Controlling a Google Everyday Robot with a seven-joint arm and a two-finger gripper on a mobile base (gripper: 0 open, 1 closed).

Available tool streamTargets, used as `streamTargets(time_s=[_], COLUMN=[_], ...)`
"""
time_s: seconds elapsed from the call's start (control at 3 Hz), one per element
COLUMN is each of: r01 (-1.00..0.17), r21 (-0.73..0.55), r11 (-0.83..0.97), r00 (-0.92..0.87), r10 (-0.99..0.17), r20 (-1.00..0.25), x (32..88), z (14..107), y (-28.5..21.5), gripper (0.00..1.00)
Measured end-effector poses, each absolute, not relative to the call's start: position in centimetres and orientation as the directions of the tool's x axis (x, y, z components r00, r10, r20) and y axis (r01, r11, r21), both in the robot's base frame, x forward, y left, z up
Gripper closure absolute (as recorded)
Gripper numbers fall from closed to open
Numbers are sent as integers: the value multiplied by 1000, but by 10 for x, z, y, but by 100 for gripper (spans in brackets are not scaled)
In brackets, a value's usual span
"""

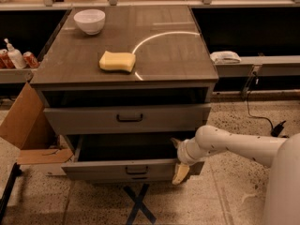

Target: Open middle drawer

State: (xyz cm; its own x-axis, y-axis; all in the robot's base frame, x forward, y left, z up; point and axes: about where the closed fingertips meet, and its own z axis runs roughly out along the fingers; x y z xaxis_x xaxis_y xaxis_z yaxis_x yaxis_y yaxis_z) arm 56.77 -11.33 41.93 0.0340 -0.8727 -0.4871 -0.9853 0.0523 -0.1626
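The middle drawer (108,170) is a wide grey drawer with a small dark bar handle (137,170). It stands pulled out from the cabinet, its dark inside showing. My gripper (177,158) is at the right end of its front panel. One finger (174,142) points up into the opening and the other, cream finger (181,173) hangs in front of the panel. The fingers stand well apart. The top drawer (93,119) above is also partly pulled out.
On the cabinet top (178,55) lie a yellow sponge (117,61) and a white bowl (89,20). An open cardboard box (26,125) stands at the left of the cabinet. A black cable (262,118) runs over the floor at the right.
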Motion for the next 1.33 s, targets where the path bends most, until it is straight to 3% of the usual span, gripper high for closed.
streamTargets(time_s=[1.33], r01=[-994], r21=[-64], r11=[-83], r00=[105], r10=[-831], r20=[-547], x=[533], z=[418], y=[-92], gripper=[0])
